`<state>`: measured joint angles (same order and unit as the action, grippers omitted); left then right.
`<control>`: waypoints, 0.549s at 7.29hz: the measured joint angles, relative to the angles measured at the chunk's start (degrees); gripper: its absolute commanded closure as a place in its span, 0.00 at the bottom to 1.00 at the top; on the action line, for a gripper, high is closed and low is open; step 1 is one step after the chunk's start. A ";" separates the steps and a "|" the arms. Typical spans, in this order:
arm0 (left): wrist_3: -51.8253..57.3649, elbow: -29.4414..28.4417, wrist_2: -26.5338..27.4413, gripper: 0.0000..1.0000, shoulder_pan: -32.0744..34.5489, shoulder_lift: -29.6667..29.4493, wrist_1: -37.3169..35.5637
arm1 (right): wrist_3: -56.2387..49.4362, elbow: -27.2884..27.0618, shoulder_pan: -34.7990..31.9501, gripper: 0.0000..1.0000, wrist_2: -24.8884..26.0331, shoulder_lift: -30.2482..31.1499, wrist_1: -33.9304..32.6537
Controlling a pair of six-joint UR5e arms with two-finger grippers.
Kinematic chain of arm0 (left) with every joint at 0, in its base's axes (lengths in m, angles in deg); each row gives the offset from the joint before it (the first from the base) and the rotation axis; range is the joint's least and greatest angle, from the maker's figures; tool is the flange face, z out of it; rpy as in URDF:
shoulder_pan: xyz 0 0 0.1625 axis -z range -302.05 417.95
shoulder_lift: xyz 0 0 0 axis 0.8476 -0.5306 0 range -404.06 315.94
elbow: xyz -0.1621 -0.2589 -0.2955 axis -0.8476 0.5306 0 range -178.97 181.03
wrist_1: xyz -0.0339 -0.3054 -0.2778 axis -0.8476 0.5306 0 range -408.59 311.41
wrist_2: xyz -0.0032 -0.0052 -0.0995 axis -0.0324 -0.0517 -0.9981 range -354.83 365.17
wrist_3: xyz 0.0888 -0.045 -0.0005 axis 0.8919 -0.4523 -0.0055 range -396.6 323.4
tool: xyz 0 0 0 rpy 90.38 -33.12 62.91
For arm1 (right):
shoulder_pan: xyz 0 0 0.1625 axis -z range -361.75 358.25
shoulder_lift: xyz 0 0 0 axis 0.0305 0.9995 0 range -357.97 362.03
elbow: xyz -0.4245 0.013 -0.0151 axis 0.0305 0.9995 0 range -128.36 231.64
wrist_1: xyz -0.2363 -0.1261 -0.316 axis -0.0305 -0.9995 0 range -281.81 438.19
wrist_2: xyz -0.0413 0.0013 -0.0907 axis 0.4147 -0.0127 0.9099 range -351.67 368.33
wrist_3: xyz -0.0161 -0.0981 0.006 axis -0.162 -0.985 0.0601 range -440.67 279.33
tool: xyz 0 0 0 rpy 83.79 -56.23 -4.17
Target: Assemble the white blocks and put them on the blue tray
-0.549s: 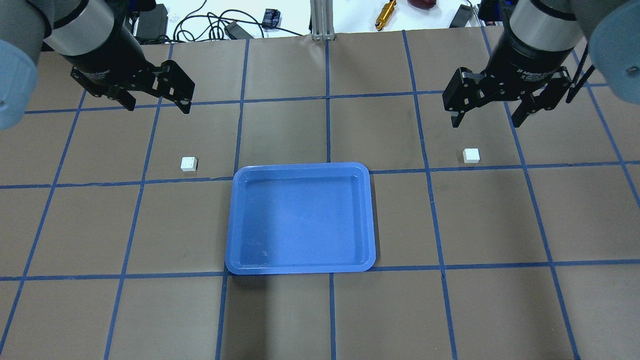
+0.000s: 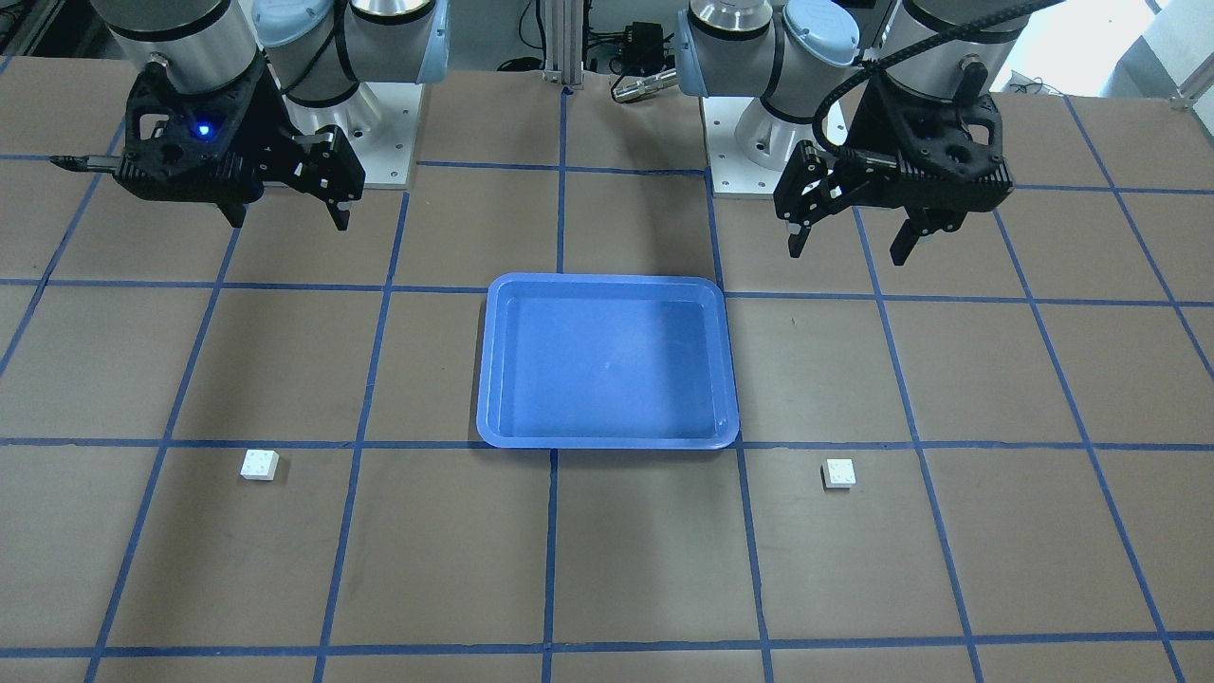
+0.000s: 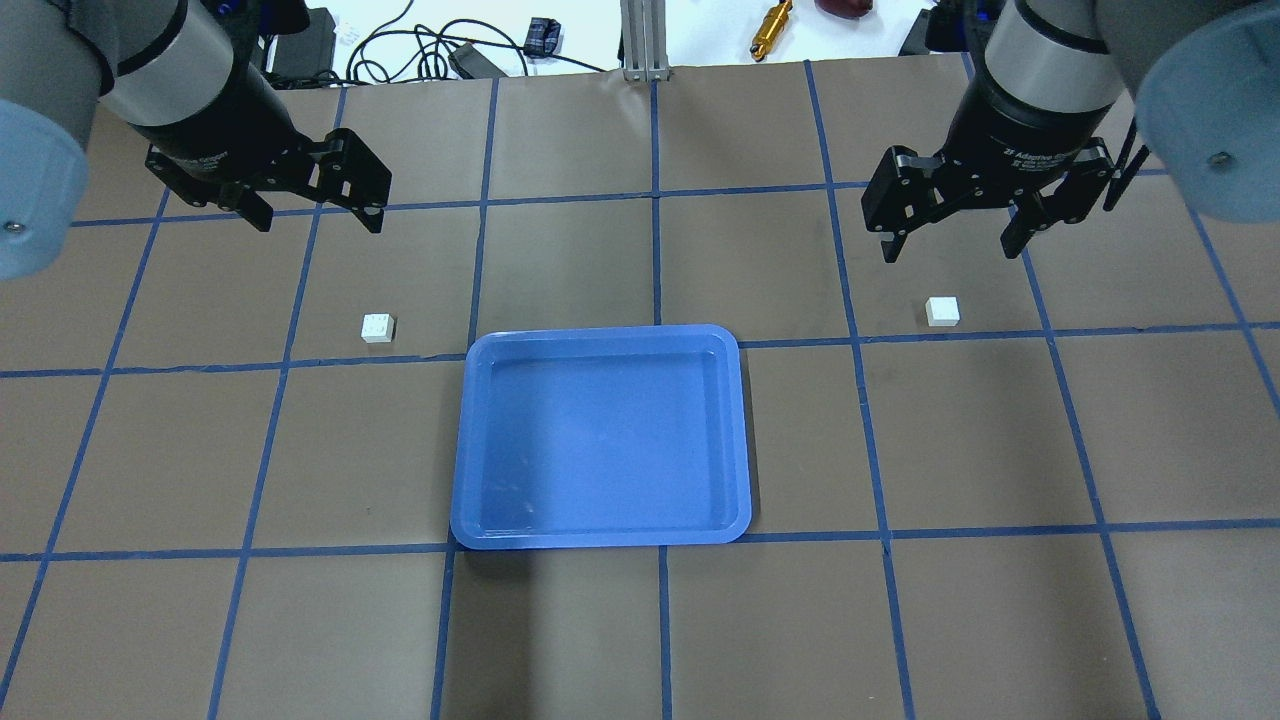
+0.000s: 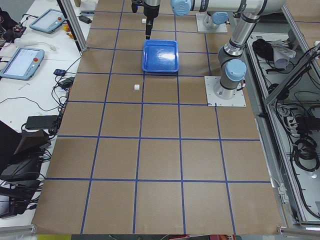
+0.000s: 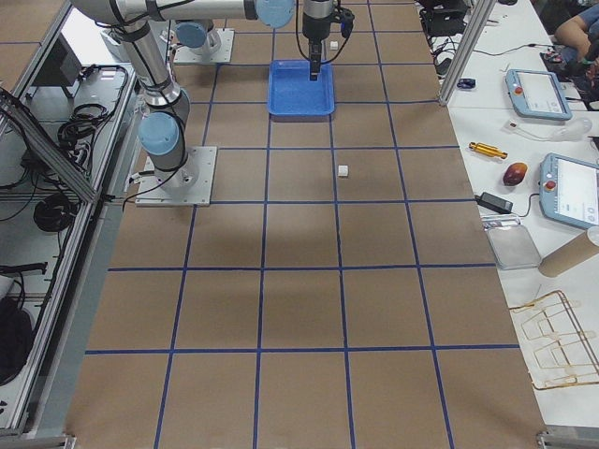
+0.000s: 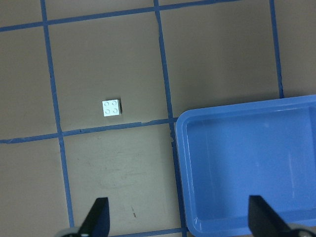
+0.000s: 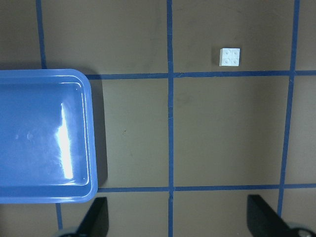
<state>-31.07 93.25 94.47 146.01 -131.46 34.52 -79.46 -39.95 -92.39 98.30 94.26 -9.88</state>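
A: Well, how do the claws stand before the pick?

B: Both hang clear above the tabletop (image 3: 640,640), carrying nothing. The left claw (image 3: 318,208) has its fingers spread wide apart, and so has the right claw (image 3: 950,238). Neither touches a block.

A: And where does each block lie from its claw?

B: Below it and off-centre. In the left wrist view the left block (image 6: 112,107) sits studs up on the paper, ahead of the fingers (image 6: 96,219) and nearer the one at that view's left than the midpoint. In the right wrist view the right block (image 7: 230,56), also studs up, lies ahead as well, toward the finger at that view's right.

A: So what makes a good approach?

B: Centring first, I'd say. Each claw should travel until its block sits midway between the fingers, with the fingers squared to two flat sides, and only then come straight down. The bricks are small and smooth, so an off-centre close would likely shove or twist one. The grip should leave the studs of one and the underside of the other free for joining.

A: And the tray?

B: The blue tray (image 3: 600,440) lies mid-tabletop between the two, holding no block. Both blocks sit past its far edge, away from the robot: the left one near its far left corner, the right one farther out toward the tabletop's right edge.
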 measured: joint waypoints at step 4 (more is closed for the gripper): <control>-0.21 -0.01 -0.09 0.00 -0.42 -0.72 -0.12 | -0.04 -0.10 0.11 0.00 0.22 -0.02 -0.20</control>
<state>-31.28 93.23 94.37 145.59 -132.18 34.40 -79.50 -40.05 -92.28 98.52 94.23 -10.08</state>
